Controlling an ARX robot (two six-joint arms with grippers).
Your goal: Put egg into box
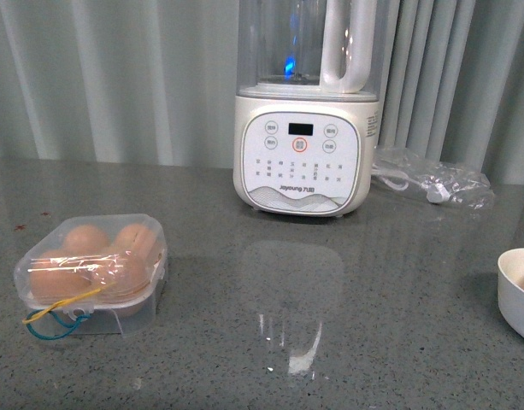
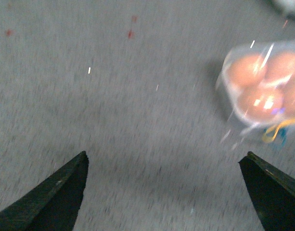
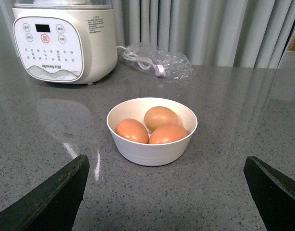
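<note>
Eggs [image 3: 159,118] in white bowl [image 3: 152,150], right side of worktop [image 1: 330,342]; box [image 1: 95,269] at left, lid closed, seems full. Eggs: light, smooth, fragile; grip gently across the middle. Both jaws wide open, empty.

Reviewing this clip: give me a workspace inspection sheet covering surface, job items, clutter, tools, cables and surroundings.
Surface: grey speckled countertop, glossy, a few small red specks in the left wrist view.
Job's things: box lid closed, eggs inside, blue and yellow loops at front; three brown eggs in the white bowl.
Clutter: white blender; crumpled clear bag.
Grippers: left tool open, empty, picture blurred; right tool open, empty, facing the bowl.
Cables: white cord and plug inside the bag.
Surroundings: pale pleated curtain behind.
</note>
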